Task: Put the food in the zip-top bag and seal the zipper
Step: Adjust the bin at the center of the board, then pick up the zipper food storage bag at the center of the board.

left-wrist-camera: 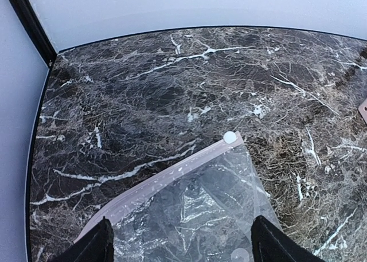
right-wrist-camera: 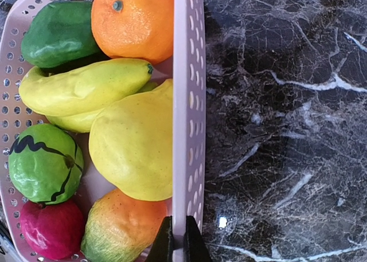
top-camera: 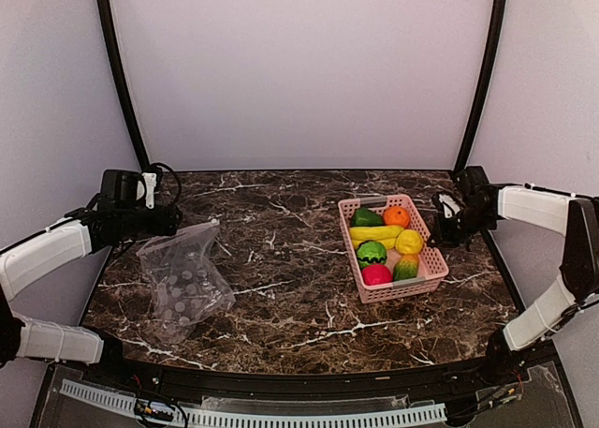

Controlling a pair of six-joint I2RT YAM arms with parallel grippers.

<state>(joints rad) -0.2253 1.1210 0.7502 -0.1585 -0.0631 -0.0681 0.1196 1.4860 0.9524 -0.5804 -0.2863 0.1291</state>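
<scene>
**A:** What lies nearest, and how will it handle?

**B:** The bag [top-camera: 184, 283] is seen lying on the table [top-camera: 290, 311] at near left. It is clear, limp and dotted, and is judged light and slippery. It is best taken by the firmer zipper [left-wrist-camera: 172, 171] along its far edge.

**A:** And the food?

**B:** Farther back on the right, the food [top-camera: 376, 233] is heaped in a pink basket [top-camera: 401, 289]. The seven toy pieces are judged light, firm and rounded, so they are liable to roll. Each is best pinched across its middle.

**A:** And the claws?

**B:** The left claw [left-wrist-camera: 182, 223] is spread wide over the bag's mouth, and nothing is held. The bag is not touched, since the fingertips are held well above it. The right claw [right-wrist-camera: 178, 240] is closed to a sliver on the basket's right wall, which is pinched between its fingers. No food is touched by it.
</scene>
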